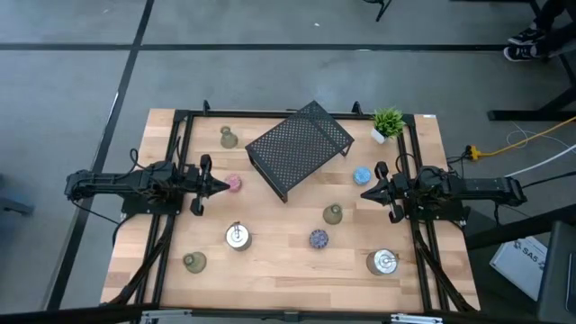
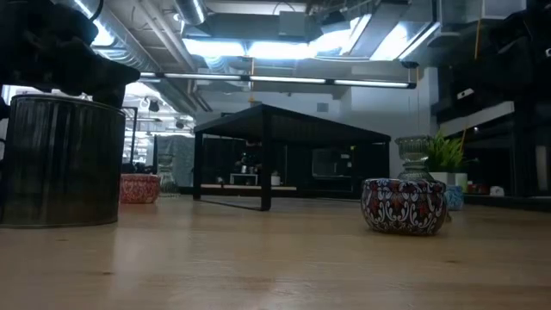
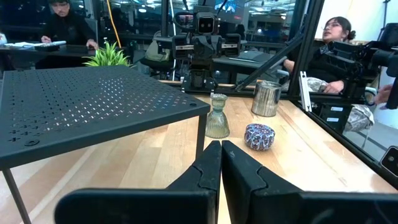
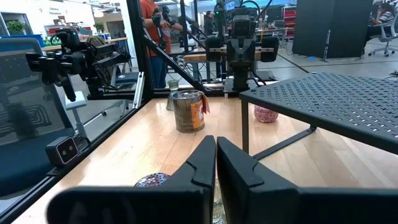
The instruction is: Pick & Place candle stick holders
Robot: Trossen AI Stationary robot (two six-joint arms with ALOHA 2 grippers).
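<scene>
left gripper (image 1: 219, 184) clenched, empty, well higher than pink holder (image 1: 234, 184) | right gripper (image 1: 367, 193) clenched, empty, near blue holder (image 1: 362, 175) | jaws should be parted before pink holder is approached

Both arms raised & stretched inward from opposite table edges, facing each other. Left gripper (image 1: 219, 185) on the left side, fingers (image 3: 208, 168) pressed shut, nothing between. Right gripper (image 1: 366, 193) on the right side, fingers (image 4: 205, 163) closed too, empty.
</scene>
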